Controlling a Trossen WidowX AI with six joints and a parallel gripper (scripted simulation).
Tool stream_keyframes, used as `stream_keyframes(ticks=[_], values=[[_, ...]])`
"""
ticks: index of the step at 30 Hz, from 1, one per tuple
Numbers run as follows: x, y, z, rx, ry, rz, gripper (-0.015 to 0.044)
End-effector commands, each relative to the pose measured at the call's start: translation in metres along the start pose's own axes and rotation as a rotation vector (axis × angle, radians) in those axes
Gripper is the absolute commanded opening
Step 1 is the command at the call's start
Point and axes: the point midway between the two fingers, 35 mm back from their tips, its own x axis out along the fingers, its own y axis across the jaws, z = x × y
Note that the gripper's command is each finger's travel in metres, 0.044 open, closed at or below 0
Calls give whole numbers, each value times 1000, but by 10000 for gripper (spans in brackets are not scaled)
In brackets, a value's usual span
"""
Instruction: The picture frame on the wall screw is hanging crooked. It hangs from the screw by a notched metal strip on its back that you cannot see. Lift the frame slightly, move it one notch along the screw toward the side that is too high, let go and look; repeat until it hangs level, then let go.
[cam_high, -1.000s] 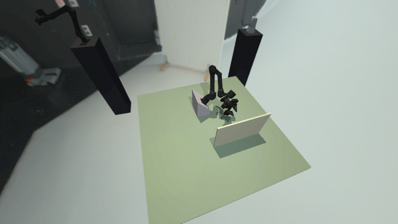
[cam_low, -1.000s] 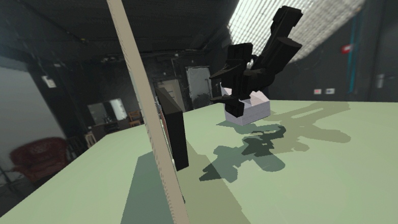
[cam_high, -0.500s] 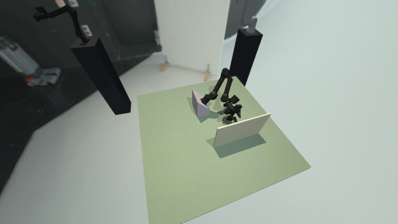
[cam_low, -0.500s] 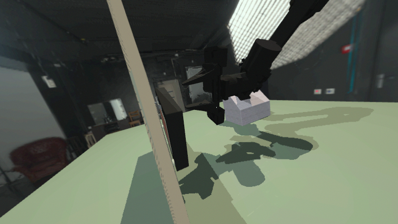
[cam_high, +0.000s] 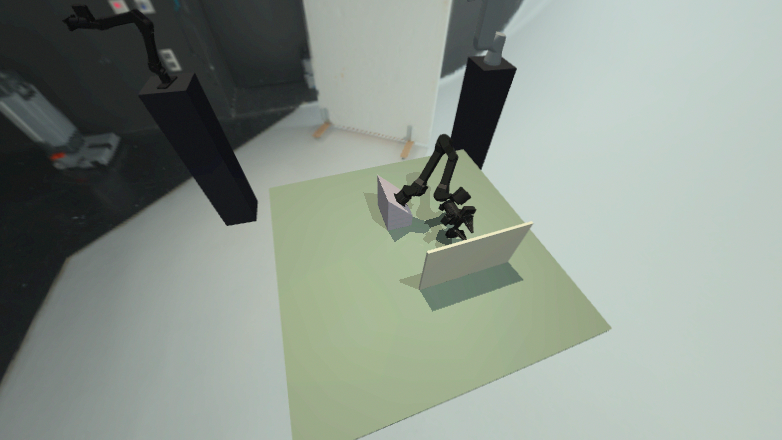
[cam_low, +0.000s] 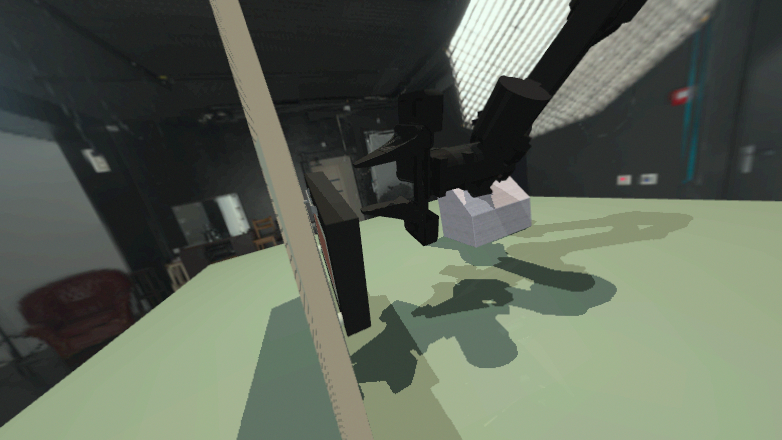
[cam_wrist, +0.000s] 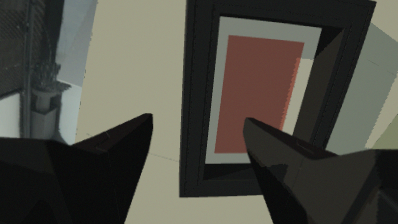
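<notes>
The picture frame (cam_low: 358, 273) (cam_wrist: 199, 60) is black with a pale mat and a red picture. It hangs on the front of the upright beige board (cam_high: 475, 256) (cam_low: 296, 218) (cam_wrist: 130, 65); in the top view the board hides it. In the wrist view its lower edge and the board's faint line run at different angles; which side is higher I cannot tell. The screw and notched strip are hidden. My gripper (cam_high: 468, 235) (cam_low: 359, 187) (cam_wrist: 199, 123) is open and empty in front of the frame. In the wrist view its fingertips appear either side of the frame's left bar, not touching it.
A lilac wedge-shaped block (cam_high: 399, 220) (cam_low: 500, 221) stands on the green table top (cam_high: 339, 328) (cam_low: 628, 383), with part of my arm above it. The board's shadow falls on the table. Two dark pedestals (cam_high: 196, 147) (cam_high: 483, 103) stand beyond the table.
</notes>
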Motion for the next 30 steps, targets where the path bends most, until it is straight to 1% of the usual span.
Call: stream_keyframes(ticks=[1,26,30], values=[[1,0,-1,4,6,-1,260],[39,0,-1,4,7,1,260],[40,0,-1,4,7,1,260]])
